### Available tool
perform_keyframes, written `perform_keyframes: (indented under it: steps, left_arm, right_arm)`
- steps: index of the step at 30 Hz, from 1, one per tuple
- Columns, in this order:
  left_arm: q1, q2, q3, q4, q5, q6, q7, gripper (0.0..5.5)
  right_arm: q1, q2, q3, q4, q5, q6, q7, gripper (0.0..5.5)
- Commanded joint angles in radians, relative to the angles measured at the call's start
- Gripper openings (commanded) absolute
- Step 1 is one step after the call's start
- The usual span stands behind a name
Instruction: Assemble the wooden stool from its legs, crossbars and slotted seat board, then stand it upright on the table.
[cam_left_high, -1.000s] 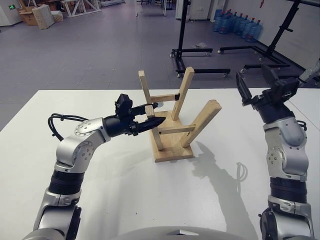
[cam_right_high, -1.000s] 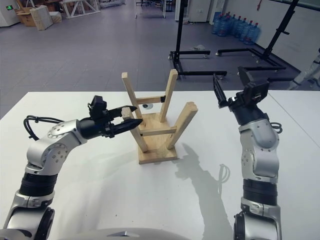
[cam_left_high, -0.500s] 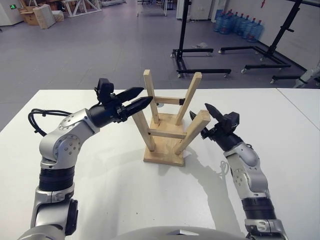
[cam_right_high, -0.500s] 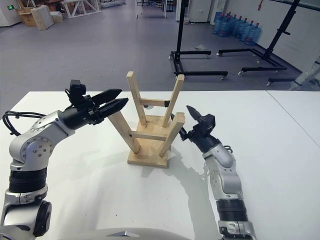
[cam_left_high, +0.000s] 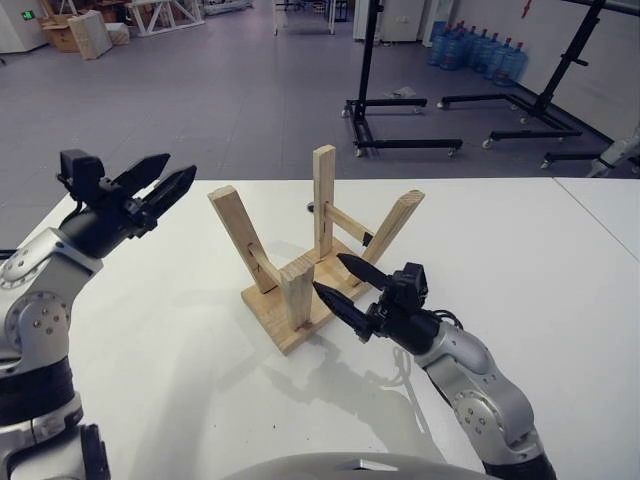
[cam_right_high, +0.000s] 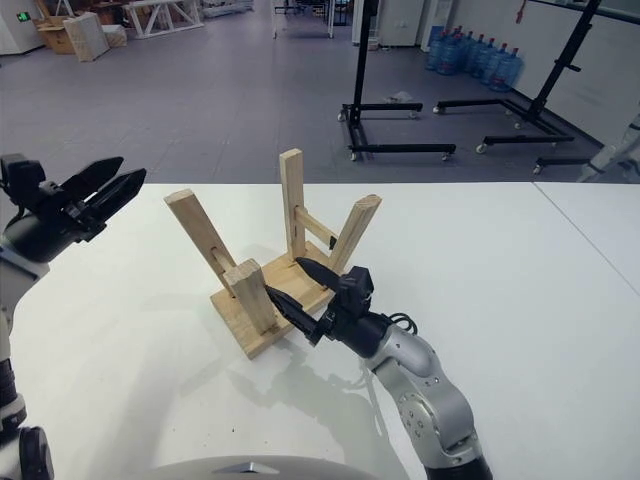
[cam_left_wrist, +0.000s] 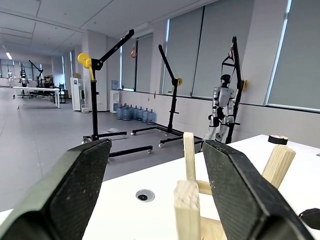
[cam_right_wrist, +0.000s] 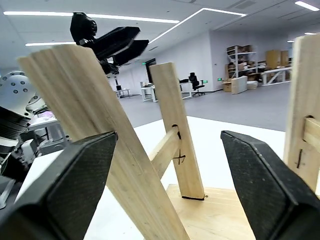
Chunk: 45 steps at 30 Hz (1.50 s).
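on the white tabletop (cam_left_high: 560, 260) in front of you the wooden stool (cam_left_high: 300, 285) rests upside down, its one slotted seat board (cam_left_high: 262, 312) flat on the surface and all four legs pointing up. you can count two crossbars: one (cam_left_high: 347, 222) joins the rear leg (cam_left_high: 323, 195) to the right-hand leg (cam_left_high: 395, 225), the other (cam_left_high: 265, 270) runs between the left-hand leg (cam_left_high: 230, 235) and the nearest leg (cam_left_high: 297, 290). your right claw (cam_left_high: 327, 271) sits low over the seat board, spread wide and gripping nothing, with its lower tip just beside the nearest leg. your left claw (cam_left_high: 178, 166) is raised near the far left edge of the tabletop, well apart from the stool, parted and holding nothing.
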Motion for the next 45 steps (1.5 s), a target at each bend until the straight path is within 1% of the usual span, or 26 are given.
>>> perform_keyframes:
  steps: [1,5,6,8,10,12,19,22,24,27,31,35,38,40,42,45]
  left_arm:
    - [0.114,-0.004,0.014,-0.056,0.015,-0.027,-0.011,3.3]
    - [0.212,-0.029,0.021,-0.107,0.01,-0.06,-0.006,3.3]
    - [0.226,-0.037,0.018,-0.117,0.006,-0.066,-0.002,3.3]
    - [0.242,-0.057,-0.006,-0.129,0.006,-0.077,0.003,3.3]
    - [0.242,-0.076,-0.044,-0.128,0.016,-0.085,0.006,3.3]
    - [0.234,-0.084,-0.075,-0.118,0.029,-0.094,0.007,3.3]
    - [0.152,-0.073,-0.151,-0.084,0.039,-0.083,0.0,3.3]
    - [0.129,-0.064,-0.165,-0.075,0.037,-0.077,-0.006,3.3]
    - [0.122,-0.054,-0.17,-0.067,0.04,-0.072,-0.009,3.3]
    - [0.148,-0.024,-0.165,-0.071,0.053,-0.073,-0.026,3.3]
    - [0.178,0.052,-0.114,-0.037,0.077,-0.086,-0.076,3.3]
    - [0.223,0.137,-0.069,-0.005,0.128,-0.107,-0.134,3.3]
    - [0.319,0.225,-0.047,0.007,0.214,-0.165,-0.226,3.3]
    - [0.378,0.268,-0.053,-0.001,0.272,-0.228,-0.293,3.3]
    - [0.445,0.286,-0.04,-0.055,0.274,-0.287,-0.386,3.3]
    - [0.474,0.276,-0.028,-0.117,0.235,-0.33,-0.454,3.3]
  right_arm:
    - [-0.024,-0.136,-0.094,0.027,0.075,0.065,0.123,3.83]
    - [-0.037,-0.33,-0.271,0.155,0.238,0.18,0.337,3.83]
    - [-0.047,-0.357,-0.292,0.197,0.243,0.186,0.374,3.83]
    - [-0.095,-0.38,-0.295,0.312,0.179,0.138,0.417,3.83]
    - [-0.178,-0.37,-0.266,0.442,0.12,0.081,0.468,3.83]
    - [-0.285,-0.326,-0.227,0.592,0.047,-0.002,0.502,3.83]
    - [-0.557,-0.229,-0.157,1.087,-0.166,-0.283,0.592,3.83]
    - [-0.615,-0.195,-0.153,1.246,-0.217,-0.388,0.631,3.83]
    - [-0.623,-0.167,-0.154,1.283,-0.226,-0.432,0.663,3.83]
    - [-0.589,-0.125,-0.136,1.23,-0.226,-0.462,0.703,3.83]
    - [-0.466,-0.116,-0.108,1.028,-0.212,-0.439,0.718,3.83]
    - [-0.325,-0.146,-0.102,0.788,-0.181,-0.356,0.694,3.83]
    - [-0.201,-0.175,-0.09,0.576,-0.159,-0.286,0.663,3.83]
    - [-0.124,-0.193,-0.093,0.435,-0.127,-0.229,0.629,3.83]
    - [-0.056,-0.214,-0.099,0.313,-0.101,-0.179,0.594,3.83]
    - [-0.069,-0.265,-0.155,0.308,-0.087,-0.155,0.577,3.83]
